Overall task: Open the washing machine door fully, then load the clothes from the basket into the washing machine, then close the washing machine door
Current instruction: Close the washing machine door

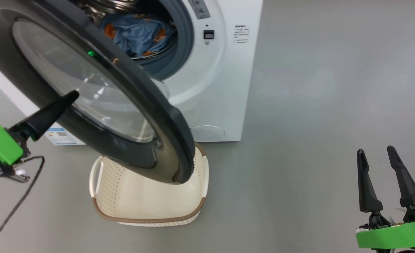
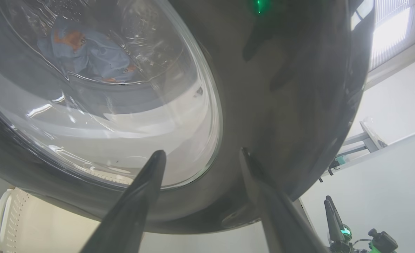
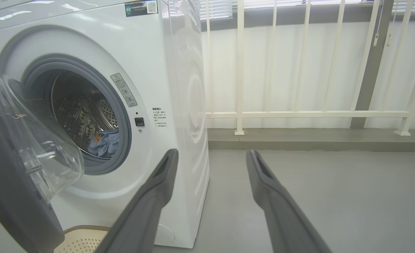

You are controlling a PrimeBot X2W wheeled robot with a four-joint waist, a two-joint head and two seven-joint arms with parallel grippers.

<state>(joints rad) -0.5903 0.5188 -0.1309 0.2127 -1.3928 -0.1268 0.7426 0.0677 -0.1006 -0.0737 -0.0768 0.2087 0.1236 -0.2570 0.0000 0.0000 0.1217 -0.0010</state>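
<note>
Left gripper [image 2: 202, 151]: fingers spread, empty, at the outer face of the washing machine door [image 1: 137, 95].
Door: ajar above basket [image 1: 151, 220]; stiff, hinged, glossy, probably slippery; push the dark rim, not the glass.
Clothes [image 1: 137, 35]: inside drum.
Right gripper [image 1: 375, 151]: spread, idle.

Glossy black round door [image 1: 151, 105] stands half-open, partly screening the steel drum mouth [image 3: 84, 109] and cream perforated basket [image 1: 147, 205]. Grey floor [image 1: 316, 105] rightward: open.
</note>
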